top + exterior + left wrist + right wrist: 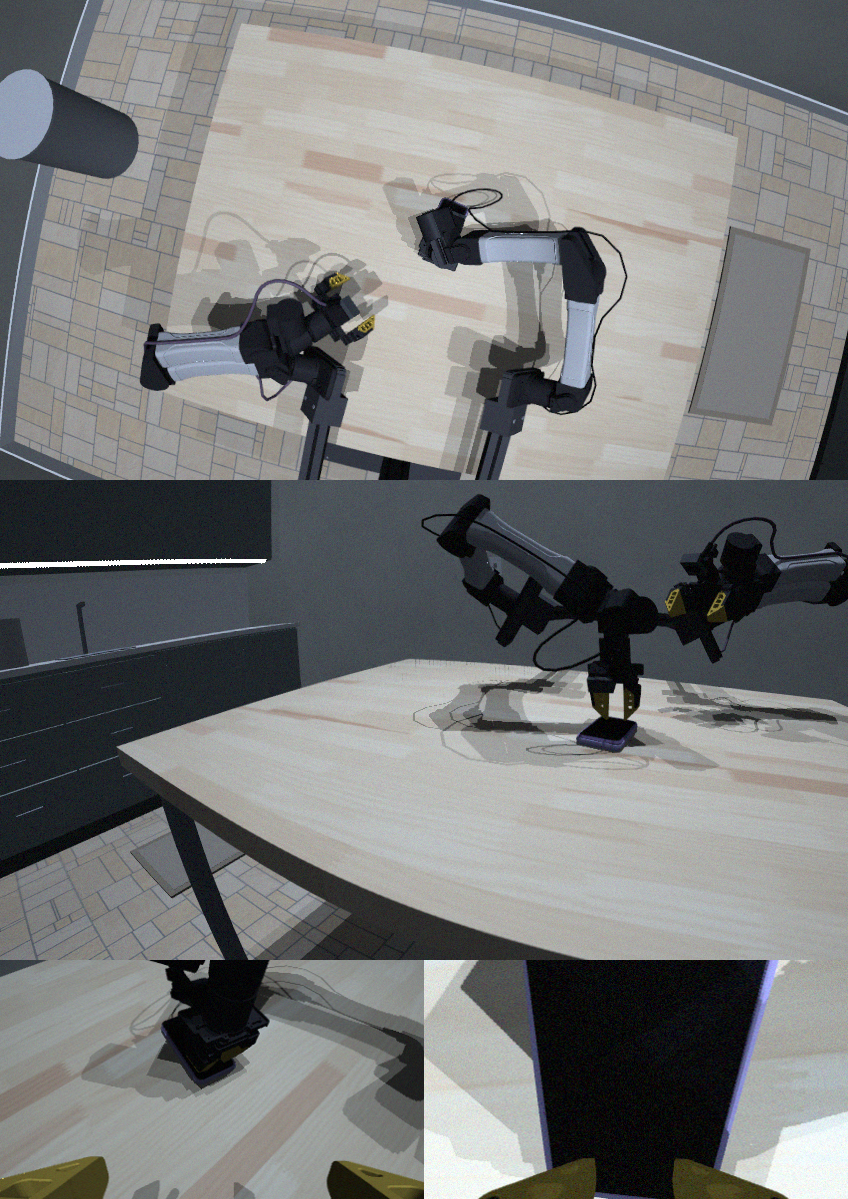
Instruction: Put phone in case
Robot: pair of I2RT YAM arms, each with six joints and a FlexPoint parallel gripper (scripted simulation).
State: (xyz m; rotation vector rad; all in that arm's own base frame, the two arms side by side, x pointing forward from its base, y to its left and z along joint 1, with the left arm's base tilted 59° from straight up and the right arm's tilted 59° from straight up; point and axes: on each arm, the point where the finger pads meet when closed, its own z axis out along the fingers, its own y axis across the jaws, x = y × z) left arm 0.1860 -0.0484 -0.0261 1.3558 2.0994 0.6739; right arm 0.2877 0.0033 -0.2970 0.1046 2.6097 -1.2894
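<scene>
overhead view looking down, exterior view low across the tabletop [476,148] [416,813], both sharing the arms
</scene>
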